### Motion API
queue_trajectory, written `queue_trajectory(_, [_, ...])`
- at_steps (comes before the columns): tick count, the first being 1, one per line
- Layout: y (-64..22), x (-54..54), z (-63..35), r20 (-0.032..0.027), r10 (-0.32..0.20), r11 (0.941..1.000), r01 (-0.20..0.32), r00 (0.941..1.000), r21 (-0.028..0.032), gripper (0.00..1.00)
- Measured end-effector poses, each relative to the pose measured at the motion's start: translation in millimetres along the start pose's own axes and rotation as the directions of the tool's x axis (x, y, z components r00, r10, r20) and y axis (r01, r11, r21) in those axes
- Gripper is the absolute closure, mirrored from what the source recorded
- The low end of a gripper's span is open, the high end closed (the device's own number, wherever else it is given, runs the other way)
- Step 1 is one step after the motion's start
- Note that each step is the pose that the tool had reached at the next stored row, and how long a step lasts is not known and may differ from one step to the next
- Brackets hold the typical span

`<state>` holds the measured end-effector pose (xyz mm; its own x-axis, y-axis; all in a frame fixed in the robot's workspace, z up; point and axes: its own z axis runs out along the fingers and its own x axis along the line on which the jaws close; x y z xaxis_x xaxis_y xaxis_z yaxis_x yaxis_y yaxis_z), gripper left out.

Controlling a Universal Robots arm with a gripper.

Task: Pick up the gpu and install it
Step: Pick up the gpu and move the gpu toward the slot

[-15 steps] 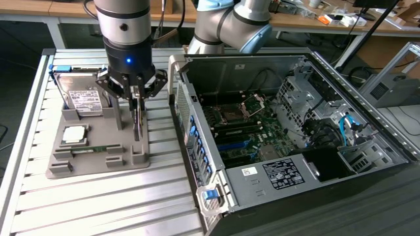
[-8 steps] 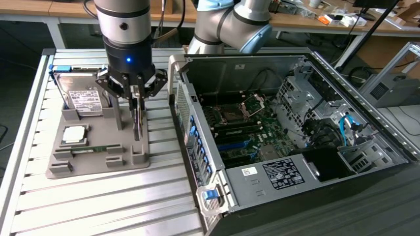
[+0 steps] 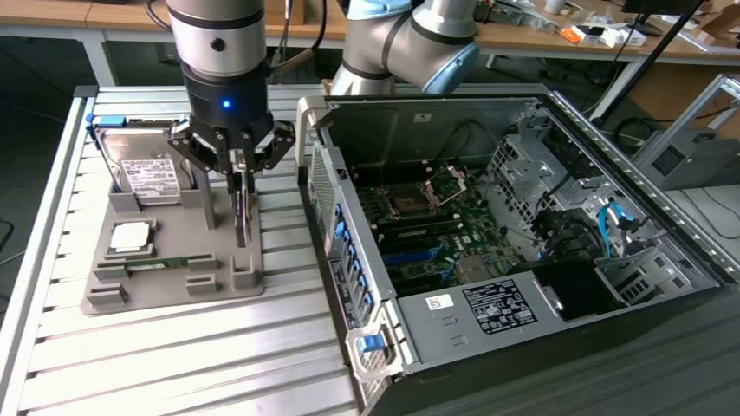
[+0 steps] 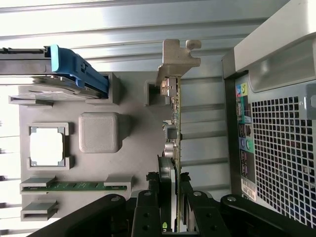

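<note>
Gripping gpu (image 3: 242, 217) upright, edge-on, with gripper (image 3: 238, 169) fingers clenched on its top edge, over gray fixture tray (image 3: 173, 290), near hard drive (image 3: 151, 178), open computer case (image 3: 509, 303) on exterior view's right.

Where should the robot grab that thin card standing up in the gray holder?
Pinch the gpu by its top edge, from straight above, with a finger on each flat face. It stands thin and upright at the gray tray, with its top edge between the gripper fingers. The gripper grips there.
</note>
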<state>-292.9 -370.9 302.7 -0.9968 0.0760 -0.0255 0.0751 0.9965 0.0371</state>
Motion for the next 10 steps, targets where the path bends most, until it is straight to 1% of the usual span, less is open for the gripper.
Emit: queue_trajectory(10, [0.1, 0.0, -1.9, 0.0, 0.0, 1.0, 0.0, 1.0, 0.0, 0.73])
